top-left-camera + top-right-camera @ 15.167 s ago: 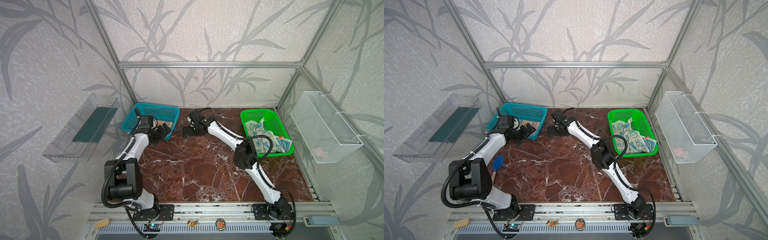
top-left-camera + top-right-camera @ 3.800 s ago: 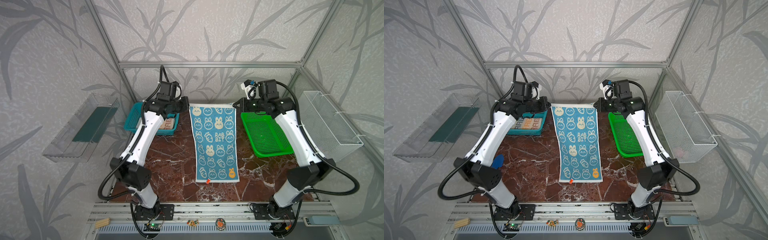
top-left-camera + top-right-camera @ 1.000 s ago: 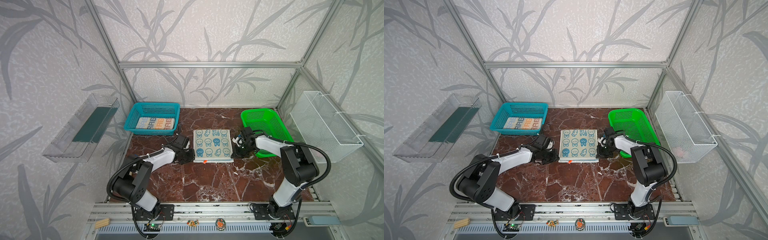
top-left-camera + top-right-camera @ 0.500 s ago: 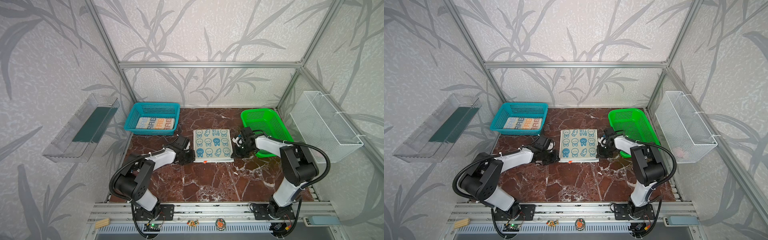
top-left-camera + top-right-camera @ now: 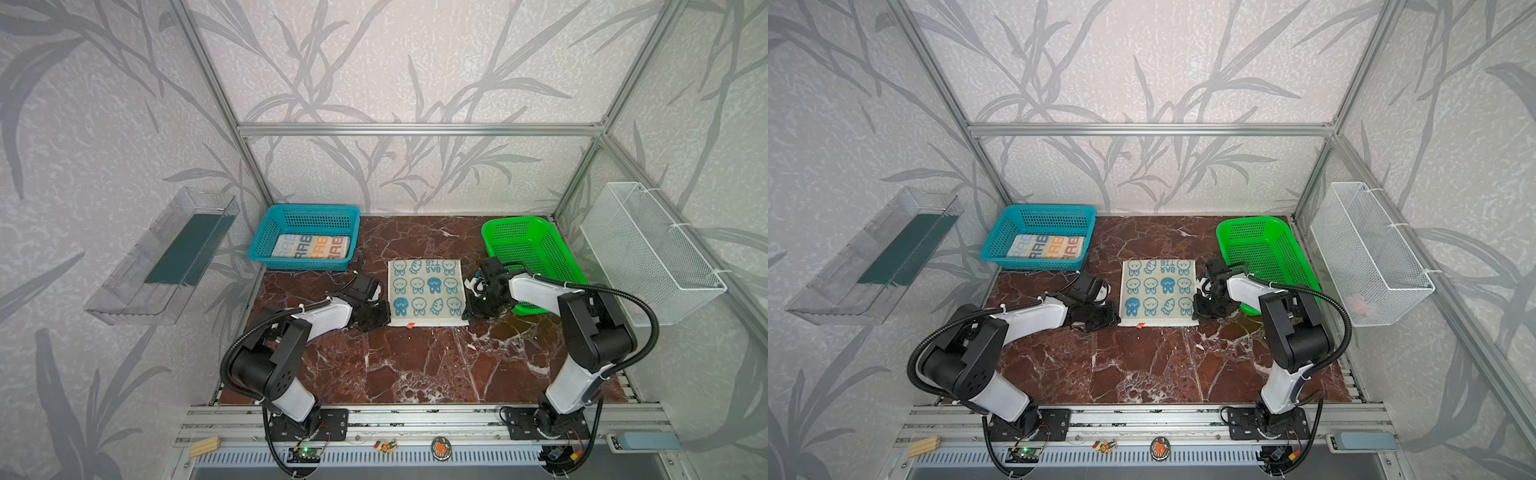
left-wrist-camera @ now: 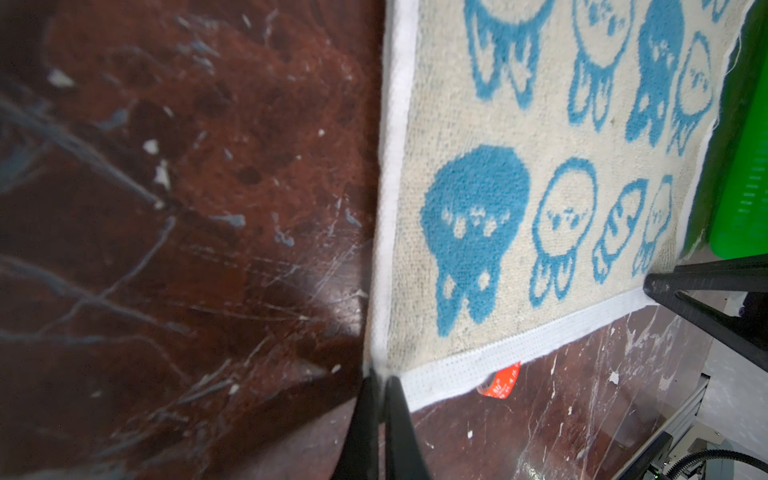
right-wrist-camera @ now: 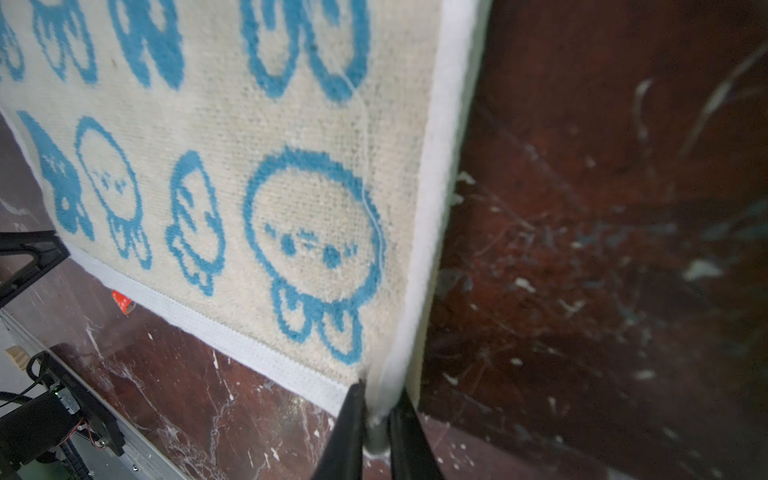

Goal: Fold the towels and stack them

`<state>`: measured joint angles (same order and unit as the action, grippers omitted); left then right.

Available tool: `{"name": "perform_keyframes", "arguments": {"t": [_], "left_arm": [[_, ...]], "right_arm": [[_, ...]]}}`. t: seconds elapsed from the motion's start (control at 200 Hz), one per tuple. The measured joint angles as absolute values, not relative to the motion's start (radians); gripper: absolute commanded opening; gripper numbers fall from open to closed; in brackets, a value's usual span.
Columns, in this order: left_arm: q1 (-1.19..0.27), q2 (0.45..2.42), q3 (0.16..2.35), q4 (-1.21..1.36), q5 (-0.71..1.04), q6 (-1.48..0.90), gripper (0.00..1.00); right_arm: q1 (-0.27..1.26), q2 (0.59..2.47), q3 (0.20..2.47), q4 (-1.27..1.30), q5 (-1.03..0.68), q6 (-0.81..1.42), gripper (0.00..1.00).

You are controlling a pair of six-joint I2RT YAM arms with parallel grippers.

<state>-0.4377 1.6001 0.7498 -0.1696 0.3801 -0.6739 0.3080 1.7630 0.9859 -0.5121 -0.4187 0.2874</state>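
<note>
Reading upside down, "RAB BIT" lines the far edge of your folded cream terry towel with blue bunnies point(image 5: 424, 291), flat on the marble surface point(image 5: 415, 365); seconds ago it hung full length. Your left gripper point(image 6: 379, 376) pinches one near corner in its jaws; your right gripper point(image 7: 376, 399) has narrow jaws around the other, grip possibly slack.

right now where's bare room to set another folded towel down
Widest free patch: the marble tabletop between the blue-bunny towel and the front rail. Also bare: the strip between teal basket and green basket, behind the towel. The green basket looks empty. Crowded: both towel flanks, where the left gripper and right gripper sit at its near corners.
</note>
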Motion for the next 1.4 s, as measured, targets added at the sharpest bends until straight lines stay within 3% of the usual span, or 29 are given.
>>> {"name": "perform_keyframes", "arguments": {"t": [0.095,0.535,0.565,0.65,0.685,0.775,0.8,0.815,1.13,1.4], "left_arm": [[-0.438,1.600,0.750,-0.170,0.383,-0.673,0.06],[-0.443,1.593,0.754,-0.183,0.382,-0.665,0.40],[-0.444,1.588,0.756,-0.191,0.379,-0.662,0.49],[-0.445,1.567,0.771,-0.227,0.359,-0.648,0.53],[-0.445,1.556,0.780,-0.244,0.349,-0.641,0.77],[-0.448,1.519,0.828,-0.297,0.318,-0.621,0.83],[-0.450,1.510,0.846,-0.310,0.310,-0.619,0.96],[-0.450,1.505,0.857,-0.315,0.304,-0.615,0.99],[-0.450,1.513,1.097,-0.296,0.254,-0.590,0.99],[-0.426,1.767,1.329,-0.180,0.295,-0.769,0.99]], "right_arm": [[0.309,1.763,0.986,-0.511,-0.420,0.287,0.24],[0.324,1.748,0.996,-0.523,-0.391,0.284,0.43],[0.324,1.744,0.997,-0.529,-0.384,0.284,0.47],[0.329,1.724,1.000,-0.554,-0.359,0.284,0.66],[0.329,1.709,1.001,-0.567,-0.346,0.284,0.75],[0.329,1.660,1.011,-0.602,-0.325,0.282,0.92],[0.329,1.646,1.021,-0.615,-0.320,0.281,0.96],[0.329,1.639,1.027,-0.619,-0.319,0.279,0.98],[0.327,1.607,1.240,-0.644,-0.321,0.295,0.99],[0.281,1.867,1.497,-0.519,-0.414,0.426,0.99]]}}
